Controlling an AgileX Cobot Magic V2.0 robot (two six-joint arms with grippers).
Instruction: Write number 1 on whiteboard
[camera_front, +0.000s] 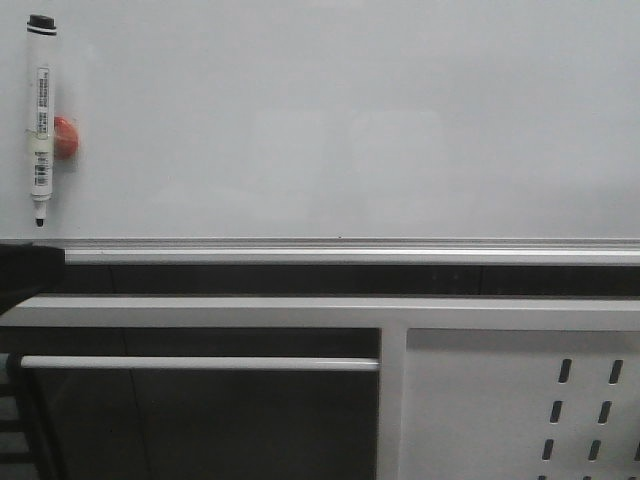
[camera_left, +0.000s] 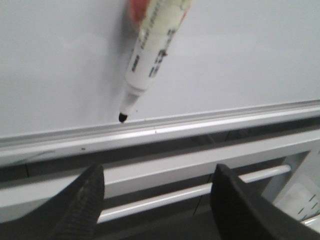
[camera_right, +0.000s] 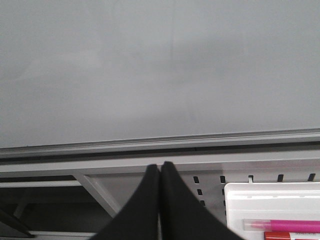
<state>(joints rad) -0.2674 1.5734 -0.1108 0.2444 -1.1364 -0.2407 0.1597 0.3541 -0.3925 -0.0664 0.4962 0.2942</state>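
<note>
Nearest the lens, the left hand (camera_left: 155, 200) gapes wide and empty; the right hand (camera_right: 160, 200) is pressed closed on nothing. The whiteboard (camera_front: 350, 120) fills the upper frame, unmarked. A capless marker (camera_front: 40, 120) hangs at upper left, tip down.

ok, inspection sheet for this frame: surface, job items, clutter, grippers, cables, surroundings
Surface: whiteboard blank, no stroke seen; silver rail along its lower edge.
Job's things: marker hangs upright on the board at far left, tip down just above the rail, clipped to a red holder. Number 1 not written yet.
Clutter: white tray with a pink marker, right wrist view only.
Grippers: left gripper open, empty, below the marker; right gripper shut, empty.
Cables: nothing seen.
Surroundings: slotted panel and a bar below the board.
</note>
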